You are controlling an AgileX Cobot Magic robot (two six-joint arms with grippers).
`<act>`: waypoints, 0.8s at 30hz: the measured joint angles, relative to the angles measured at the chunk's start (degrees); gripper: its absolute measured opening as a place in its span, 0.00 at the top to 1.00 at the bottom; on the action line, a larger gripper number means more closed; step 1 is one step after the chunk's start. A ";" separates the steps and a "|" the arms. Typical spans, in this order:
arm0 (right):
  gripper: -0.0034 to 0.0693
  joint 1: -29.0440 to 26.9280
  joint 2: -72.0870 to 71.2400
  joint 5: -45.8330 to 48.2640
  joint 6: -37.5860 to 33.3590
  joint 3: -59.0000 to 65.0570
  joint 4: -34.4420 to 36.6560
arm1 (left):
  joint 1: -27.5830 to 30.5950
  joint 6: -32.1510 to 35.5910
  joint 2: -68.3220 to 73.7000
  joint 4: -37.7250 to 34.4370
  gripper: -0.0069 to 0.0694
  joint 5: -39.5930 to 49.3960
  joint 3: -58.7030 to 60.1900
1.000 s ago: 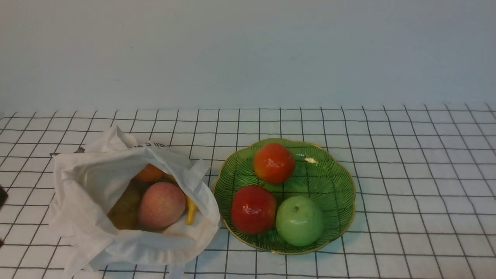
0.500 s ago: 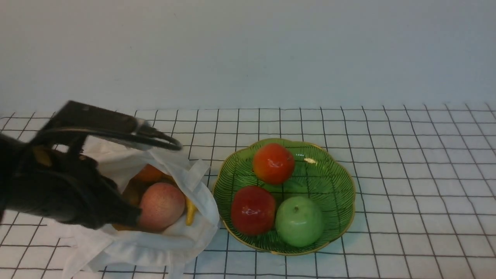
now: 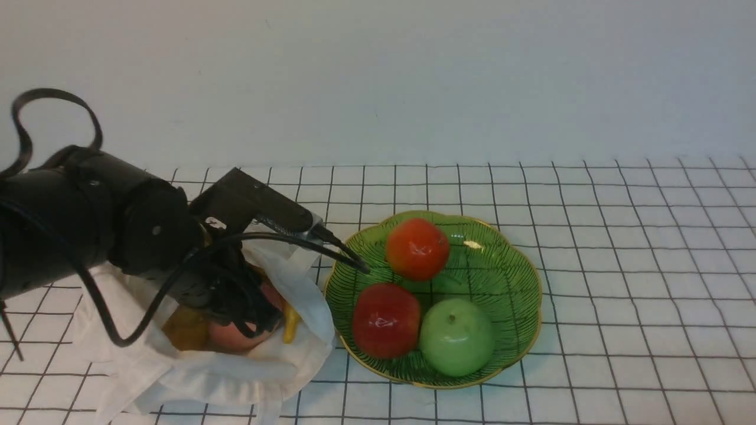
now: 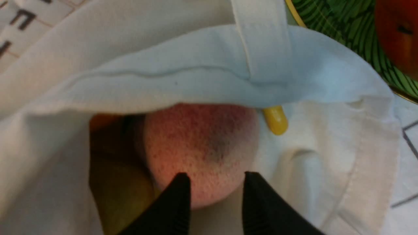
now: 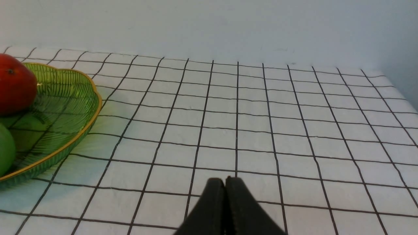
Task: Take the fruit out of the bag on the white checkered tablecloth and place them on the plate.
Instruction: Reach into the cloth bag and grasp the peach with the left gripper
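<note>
Finds L gripper (image 4: 215, 178) down in mouth of off-white tote bag (image 3: 195, 378), black fingers (image 4: 176, 202) parted, tips set over near side of pink-red peach (image 4: 199, 143); cannot confirm contact w/ skin, nothing clamped. Notes peach inside bag, partly under folded top hem, w/ yellow banana-like piece (image 4: 276, 119) just beside it, yellow-brown fruit (image 4: 120, 192) on its other side, sliver of orange (image 4: 98, 119) behind. Locates bag on white checkered tablecloth (image 3: 638, 236) at L, just beside green gold-rimmed plate (image 3: 502, 277). Counts three items on plate: red apple (image 3: 417, 248) at far side, second red apple (image 3: 385, 319) at near side touching green apple (image 3: 456, 336). Logs R gripper (image 5: 225, 179) low over bare tablecloth, apart from plate, tips pressed together, holding nothing.
</note>
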 joint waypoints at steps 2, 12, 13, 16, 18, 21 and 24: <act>0.97 0.00 0.00 0.00 0.00 0.00 0.00 | 0.00 -0.05 1.72 0.70 0.42 -2.17 -0.05; 0.97 0.00 0.00 0.00 0.00 0.00 0.00 | 0.00 -7.35 8.40 9.16 0.04 -8.20 -0.16; 0.97 0.00 0.00 0.00 0.00 0.00 0.00 | 0.00 -8.53 9.04 10.09 0.04 -8.25 -0.16; 0.97 0.00 0.00 0.00 0.00 0.00 0.00 | -0.11 -13.29 9.86 13.56 0.10 -8.25 -0.26; 0.97 0.00 0.00 0.00 0.00 0.00 0.00 | -0.17 -15.69 9.86 15.62 0.18 -8.01 -0.29; 0.97 0.00 0.00 0.00 0.00 0.00 0.00 | -0.17 -19.89 9.67 19.61 0.20 -5.73 -0.29; 0.97 0.00 0.00 0.00 0.00 0.00 0.00 | -0.17 -21.73 8.16 21.20 0.20 -2.13 -0.24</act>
